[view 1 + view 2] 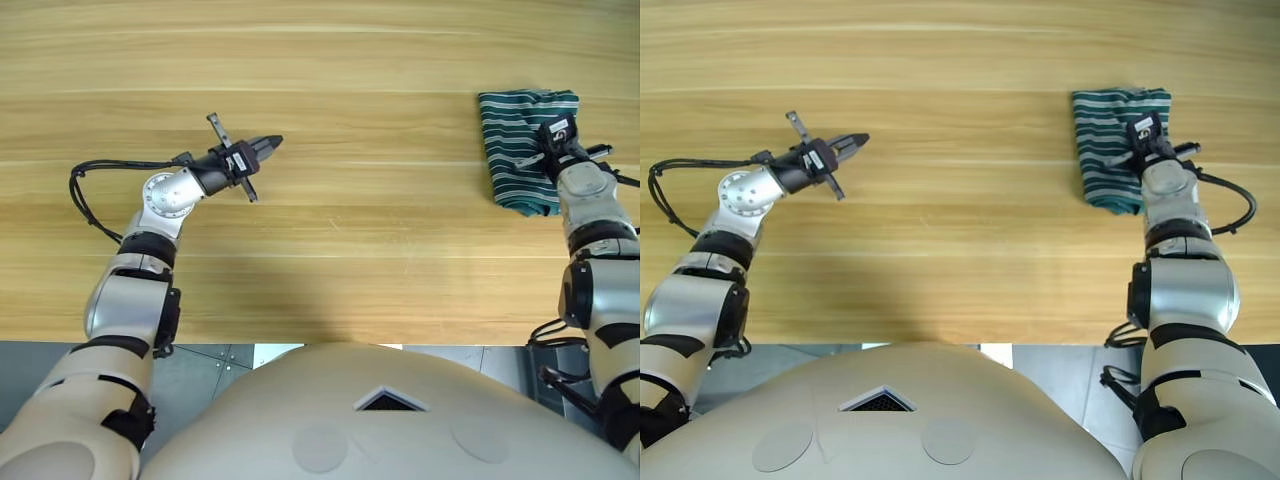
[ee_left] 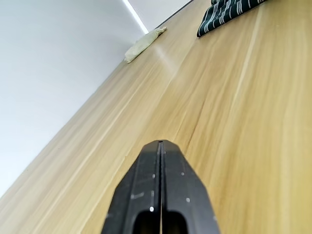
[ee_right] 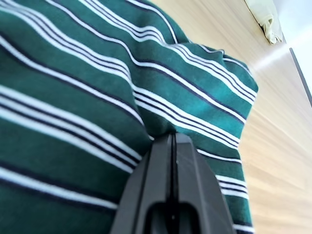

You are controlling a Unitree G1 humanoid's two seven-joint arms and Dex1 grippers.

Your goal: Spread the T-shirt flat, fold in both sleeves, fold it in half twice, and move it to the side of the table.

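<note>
Two grippers are over a light wooden table. The left gripper is held above bare wood on the robot's left side. Its two dark fingers are pressed flat together with only a thin seam between them, and they hold nothing and touch nothing.

The right gripper is on the T-shirt. Its two fingers are also pressed together, with the tips pushed into the cloth so that a crease runs away from them. Whether any fabric is caught between the tips cannot be made out.

One T-shirt is on the table. It is dark green with thin white and navy stripes, folded into a compact thick rectangle, and it lies near the table's right side, well apart from the left gripper. The wood between the two grippers is open, and nothing lies between them.

One pale cream bundle of cloth lies at the far edge of the table, where the wood meets a white wall, beyond the T-shirt. One black cable loops out beside the left forearm.
</note>
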